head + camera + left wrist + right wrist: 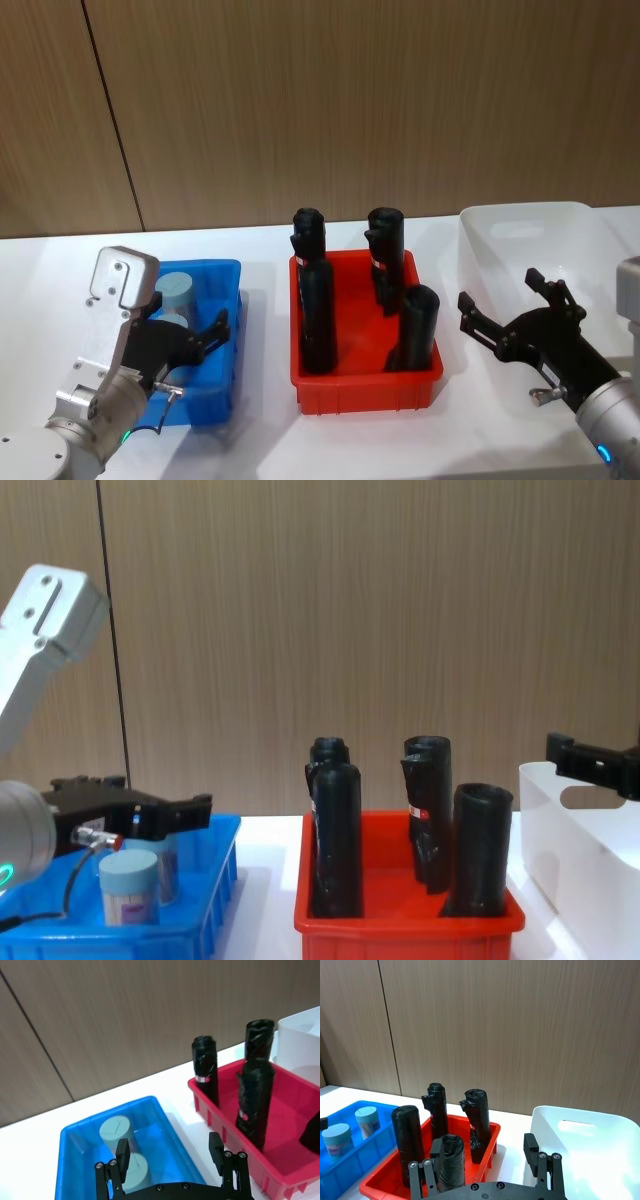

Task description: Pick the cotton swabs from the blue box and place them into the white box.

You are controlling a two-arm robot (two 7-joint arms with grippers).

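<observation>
Two cotton swabs tubs (116, 1132) (135, 1172) with pale blue-grey lids stand in the blue box (222, 385) at the left of the table. My left gripper (218, 335) hovers open over that box, just above and beside the tubs, holding nothing. In the chest view one tub (128, 885) stands in front of the left gripper (190, 812), with a second partly hidden behind it. The white box (560, 225) sits at the far right. My right gripper (500, 290) hangs open and empty over its left wall.
A red bin (365, 385) with several tall black tubes (318, 315) stands between the blue box and the white box. Bare white tabletop lies in front of the bins. A wooden wall closes the back.
</observation>
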